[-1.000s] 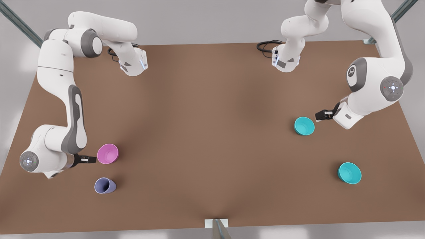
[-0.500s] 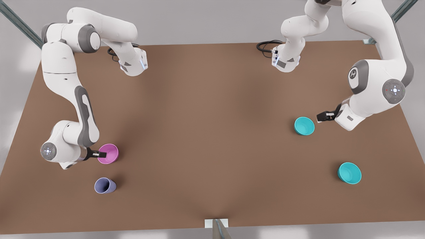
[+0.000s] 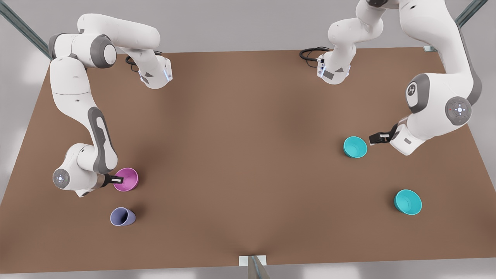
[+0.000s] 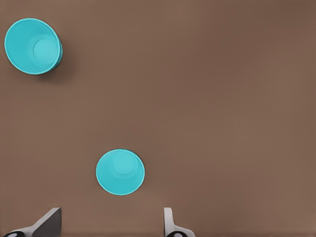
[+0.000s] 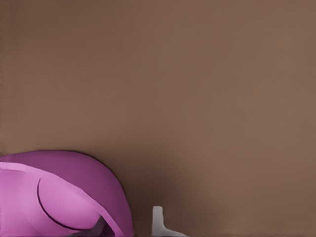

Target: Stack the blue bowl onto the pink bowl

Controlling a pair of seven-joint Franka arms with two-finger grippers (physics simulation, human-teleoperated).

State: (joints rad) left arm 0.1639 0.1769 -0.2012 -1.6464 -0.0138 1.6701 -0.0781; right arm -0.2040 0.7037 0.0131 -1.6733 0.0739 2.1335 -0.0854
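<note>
The pink bowl (image 3: pixel 126 179) stands near the front view's left edge of the table. My right gripper (image 3: pixel 117 179) reaches over its rim and is open, with one finger (image 5: pixel 157 221) outside the wall and the other inside the pink bowl (image 5: pixel 64 197). A blue bowl (image 3: pixel 355 147) stands at the front view's right. My left gripper (image 3: pixel 375 138) hovers open just beside this blue bowl (image 4: pixel 120 172), holding nothing. A second, look-alike blue bowl (image 3: pixel 407 202) sits nearer the front edge and also appears as the farther blue bowl (image 4: pixel 33 46) in the left wrist view.
A lavender-grey cup (image 3: pixel 122 216) stands just in front of the pink bowl. The brown table (image 3: pixel 248 155) stretches wide between the two arms. Black cables (image 3: pixel 312 53) lie at the far edge by the arm bases.
My right gripper moved toward the front view's right, from beside the pink bowl to over its rim. My left gripper shifted only slightly and stays next to the blue bowl.
</note>
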